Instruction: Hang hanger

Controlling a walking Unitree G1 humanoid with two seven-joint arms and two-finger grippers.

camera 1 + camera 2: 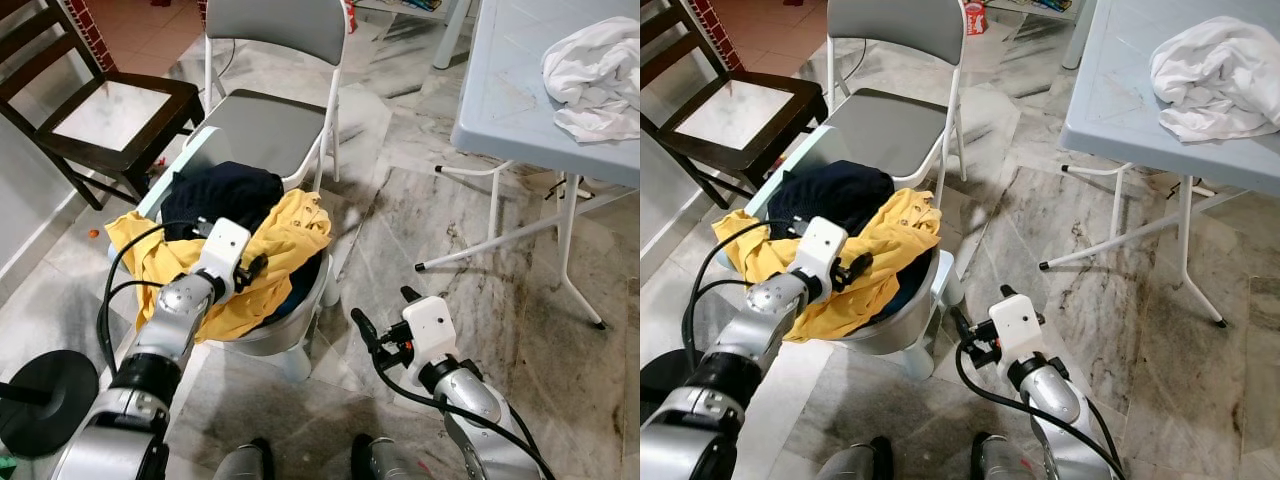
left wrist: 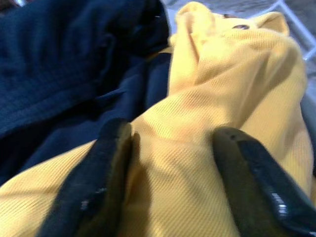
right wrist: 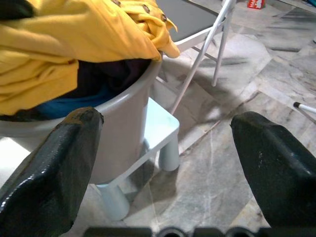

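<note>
1. A pale blue folding table [image 1: 520,110] is standing to the right, carrying a white cloth [image 1: 597,75].
2. A grey folding chair [image 1: 275,120] is standing behind a grey basket [image 1: 902,318] heaped with a yellow shirt [image 1: 275,245] and dark garment [image 1: 220,195].
3. The left gripper [image 2: 170,163] is pressing into the yellow shirt, fingers parted around a fold.
4. The right gripper [image 1: 385,312] is hovering wide open over the floor beside the basket, holding nothing.
5. I cannot tell where a hanger is.

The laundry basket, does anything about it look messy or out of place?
Yes. The grey basket is overfilled: a yellow shirt spills over its rim on both sides, on top of dark blue clothes. The left pincer is open, pressed into the yellow fabric. The basket sits on a low pale stool.
</note>
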